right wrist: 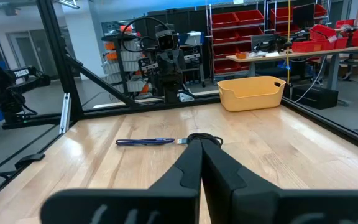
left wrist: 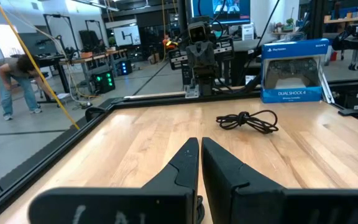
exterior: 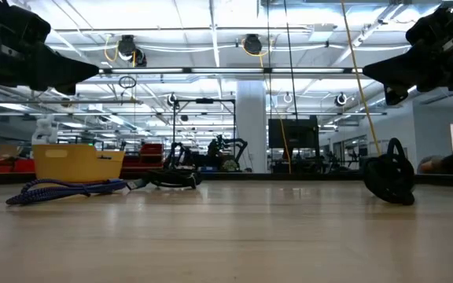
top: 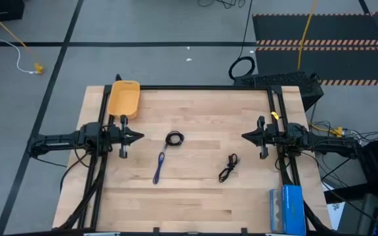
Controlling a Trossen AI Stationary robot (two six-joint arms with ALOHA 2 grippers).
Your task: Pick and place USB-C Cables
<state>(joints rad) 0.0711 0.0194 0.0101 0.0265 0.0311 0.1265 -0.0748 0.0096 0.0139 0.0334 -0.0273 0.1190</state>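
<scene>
Three cables lie on the wooden table between my arms. The small black coil [top: 174, 138] [exterior: 171, 179] lies flat near the middle and is partly hidden behind my fingers in the right wrist view [right wrist: 205, 137]. The blue-purple cable [top: 160, 167] [exterior: 61, 189] [right wrist: 146, 142] lies folded straight, nearer the near edge. The loosely bundled black cable [top: 229, 168] [exterior: 390, 182] [left wrist: 247, 120] lies toward the right. My left gripper [top: 136, 136] [left wrist: 200, 163] is shut and hovers at the table's left. My right gripper [top: 245, 136] [right wrist: 201, 163] is shut and hovers at the right. Both point inward, clear of the cables.
A yellow bin [top: 124, 99] [right wrist: 252, 92] stands at the far left corner. A blue DualShock 4 box [top: 287, 208] [left wrist: 294, 68] sits at the near right edge. A black frame [top: 202, 88] borders the table. A thick black cable loop [top: 242, 67] lies on the floor. A person [left wrist: 17, 84] bends over in the room.
</scene>
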